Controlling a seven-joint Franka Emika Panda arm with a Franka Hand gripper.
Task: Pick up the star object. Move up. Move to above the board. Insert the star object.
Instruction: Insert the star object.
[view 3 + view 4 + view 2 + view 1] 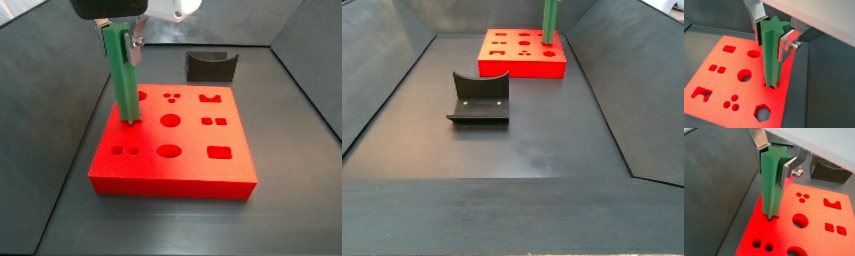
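My gripper (775,158) is shut on the top of the star object (772,183), a long green rod with a star-shaped end, held upright. It shows in both wrist views (771,55) and both side views (124,80) (551,20). Its lower end is just above the star hole at the edge of the board (821,223), a flat red block with shaped holes (717,75) (174,165) (516,62). The silver fingers (787,45) clamp the rod from two sides. In a side view the gripper (120,35) is high above the board's left edge.
A dark grey U-shaped holder (210,66) stands just behind the board, and shows in a wrist view (829,170). In a side view the holder (478,97) sits mid-floor. Dark sloped bin walls (382,90) enclose the floor.
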